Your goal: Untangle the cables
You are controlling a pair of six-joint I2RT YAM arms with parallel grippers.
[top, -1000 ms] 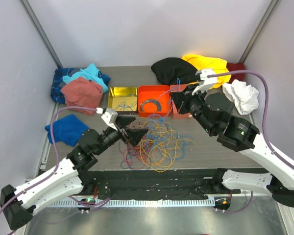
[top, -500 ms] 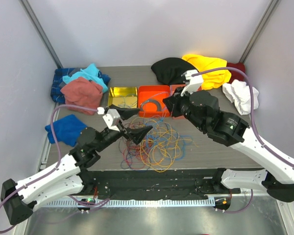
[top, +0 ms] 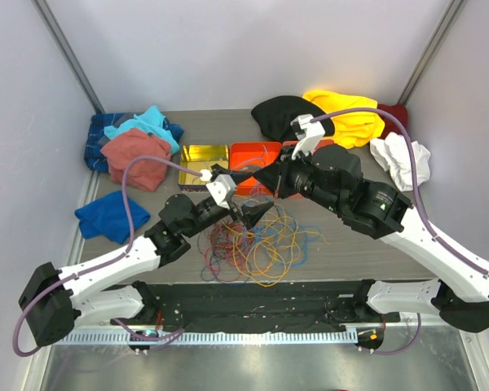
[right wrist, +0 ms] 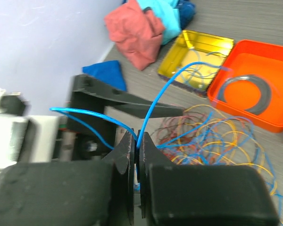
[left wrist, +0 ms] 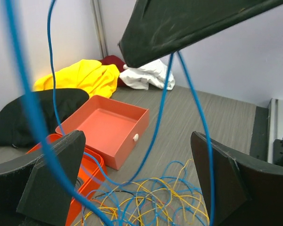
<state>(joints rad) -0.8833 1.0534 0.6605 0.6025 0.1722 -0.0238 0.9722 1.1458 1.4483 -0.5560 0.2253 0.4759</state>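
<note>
Blue cable (right wrist: 166, 88) is pinched tight between the closed fingers of my right gripper (right wrist: 137, 140), held up over the cables (top: 261, 244) tangled on the table (top: 334, 254) just before the orange tray (top: 243, 148). My left gripper (left wrist: 137, 183) is spread wide, with blue strands hanging through the gap.

Cables (top: 257, 240): mixed strands of yellow, orange, blue, red and dark purple. Desk (top: 334, 257): grey, wood-grain pattern. Tin (top: 191, 159): glossy yellow. Tray (top: 240, 151): bright orange. Box (left wrist: 108, 134): coral. Cloths noted: black cloth (top: 277, 114); yellow cloth (top: 354, 130); dark red cloth (top: 394, 110); white cloth (top: 399, 159); plain blue cloth (top: 106, 216); faded red cloth (top: 134, 159); turquoise cloth (top: 147, 120); checked cloth (top: 96, 142), blue and dark.
</note>
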